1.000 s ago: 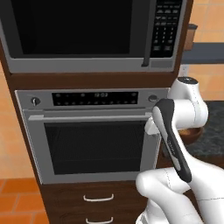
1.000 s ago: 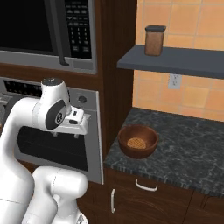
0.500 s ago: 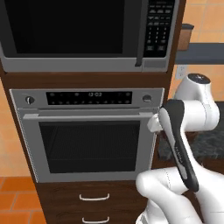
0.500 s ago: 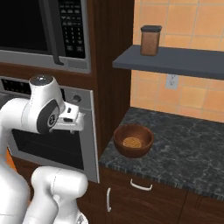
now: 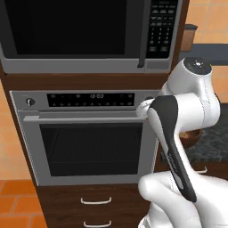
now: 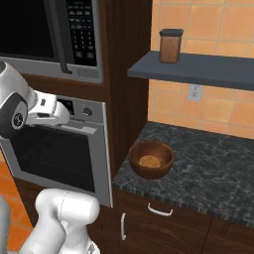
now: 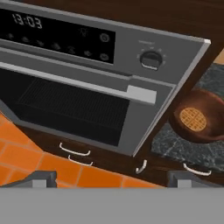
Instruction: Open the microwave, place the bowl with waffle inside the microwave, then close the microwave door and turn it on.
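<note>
Risen, hand [image 7: 111, 177] gapes wide (holding nothing).

Dark wood cabinets [image 6: 124, 64], orange tiled wall [image 6: 208, 104] and floor [image 7: 26, 153] — possibly terracotta.

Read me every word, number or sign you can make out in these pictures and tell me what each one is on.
"13:03": clock on the black display panel of the stainless wall oven.
Icons on that display: too blurred to read.
Keypad of the large black-and-grey microwave: button labels too small to read.
Brown jar on the grey shelf: no label.
</note>
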